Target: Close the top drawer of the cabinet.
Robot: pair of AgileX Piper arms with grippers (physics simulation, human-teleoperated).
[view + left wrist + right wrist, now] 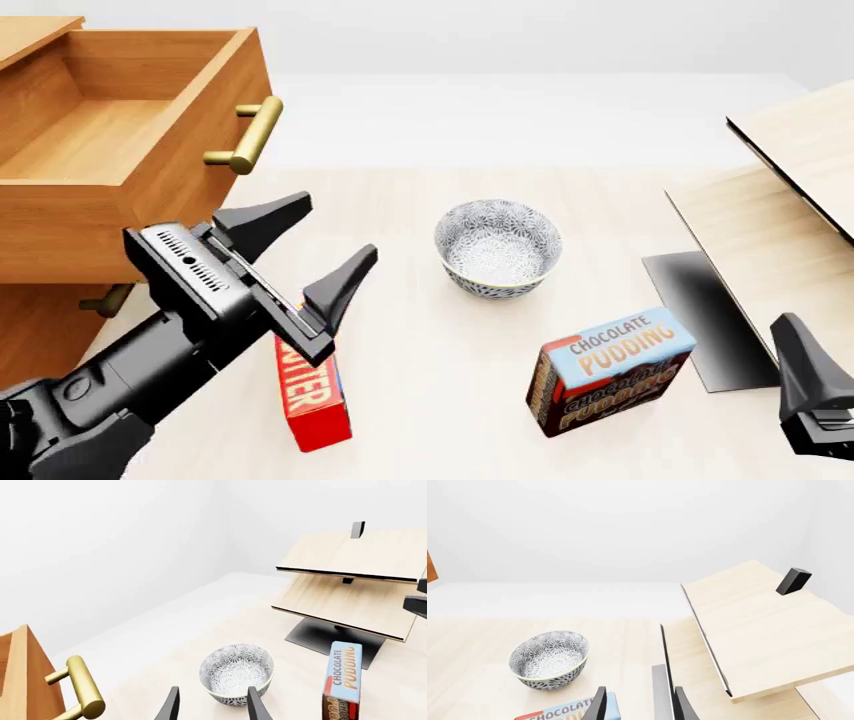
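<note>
While the top drawer (120, 140) gapes, the left pincer (320, 245) hovers spread beside it.

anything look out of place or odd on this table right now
The top drawer of the cabinet stands pulled far out, its inside bare and its brass handle jutting over the table. Nothing is spilled or damaged: the bowl and the pudding box stand upright.

Bright, even, diffuse light; sharp, clean renders without blur or glare. Only faint soft shadows lie on the counter (441, 400).
</note>
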